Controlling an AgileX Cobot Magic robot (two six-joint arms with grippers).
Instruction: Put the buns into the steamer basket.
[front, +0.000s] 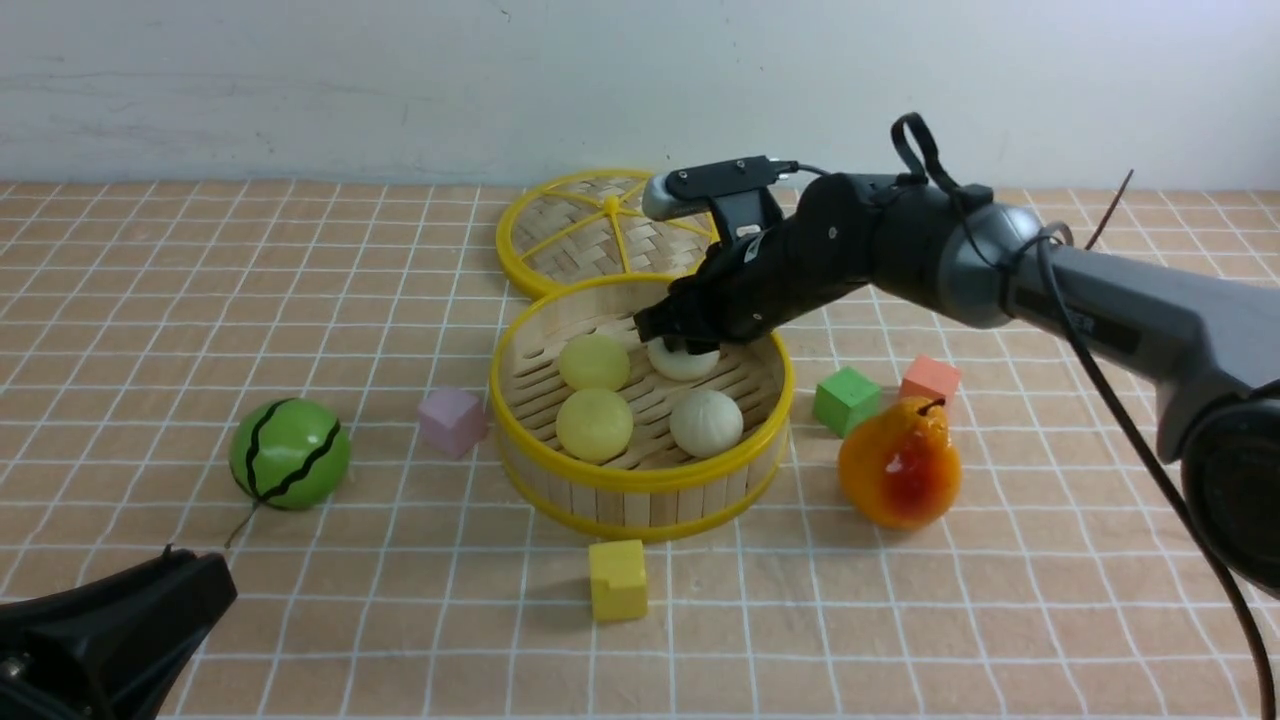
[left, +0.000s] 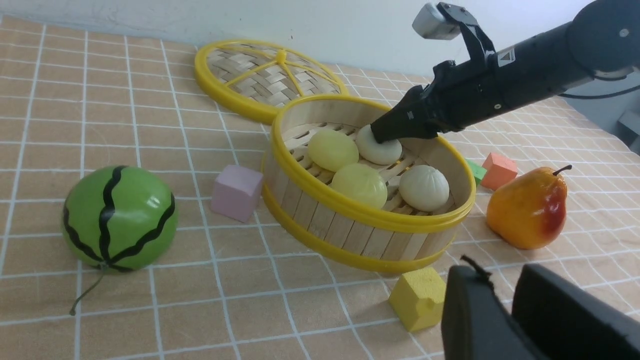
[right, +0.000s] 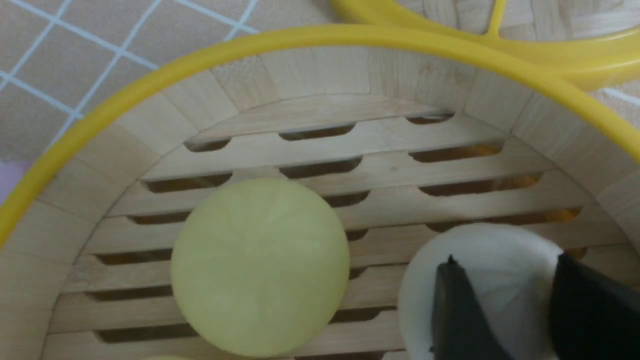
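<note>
Front view: the steamer basket (front: 640, 500) stands at the centre of the frame on the tiled worktop (front: 200, 280) and holds all four buns. The upper yellow bun (front: 594, 361) and lower yellow bun (front: 594, 425) lie in its left half, the lower off-white bun (front: 706, 422) at lower right. The right tool (front: 672, 335) reaches in from the right of the frame and rests on the upper off-white bun (front: 683, 362). Its fingers stand slightly apart, and whether they grip the bun cannot be told. The left tool (left: 500, 272), at lower left, has its fingers slightly parted and empty. The lid (front: 600, 230) lies flat just above the basket; the watermelon ball (front: 290, 453) sits at left and the pear (front: 900, 462) at right
</note>
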